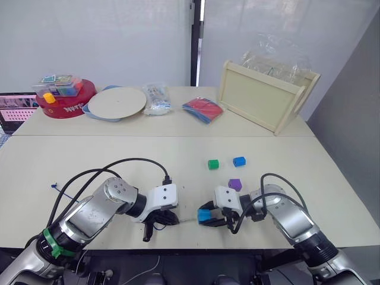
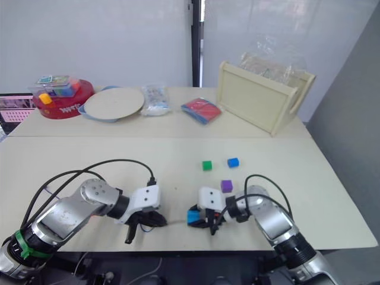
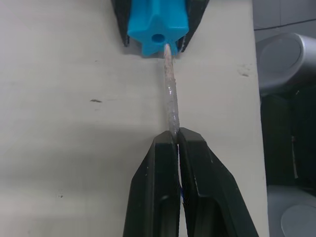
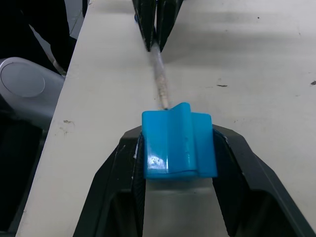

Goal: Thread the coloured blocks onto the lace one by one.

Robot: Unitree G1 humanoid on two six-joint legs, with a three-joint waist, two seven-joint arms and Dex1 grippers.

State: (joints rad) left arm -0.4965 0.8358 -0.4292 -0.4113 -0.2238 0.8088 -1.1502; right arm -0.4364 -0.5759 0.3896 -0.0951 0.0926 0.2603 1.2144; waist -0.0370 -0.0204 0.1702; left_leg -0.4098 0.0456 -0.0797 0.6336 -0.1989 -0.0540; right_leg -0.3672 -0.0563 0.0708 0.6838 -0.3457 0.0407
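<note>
My right gripper (image 4: 178, 134) is shut on the cyan block (image 4: 178, 143), low over the table near its front edge. Facing it, my left gripper (image 3: 177, 140) is shut on the lace's stiff pale tip (image 3: 170, 98). The tip's end touches the cyan block (image 3: 158, 24) right at its hole; I cannot tell whether it has gone in. The lace's dark-blue far end (image 1: 59, 190) lies at the left of the table. Three more blocks sit beyond the right gripper (image 1: 208, 217): purple (image 1: 235, 184), green (image 1: 213, 164) and blue (image 1: 239, 161).
Along the back stand a red round tub (image 1: 65, 101) with toys on top, a white plate (image 1: 116, 102), a small plastic bag (image 1: 156, 98), a red and blue packet (image 1: 202, 109) and a wooden tray (image 1: 264, 98) propped up.
</note>
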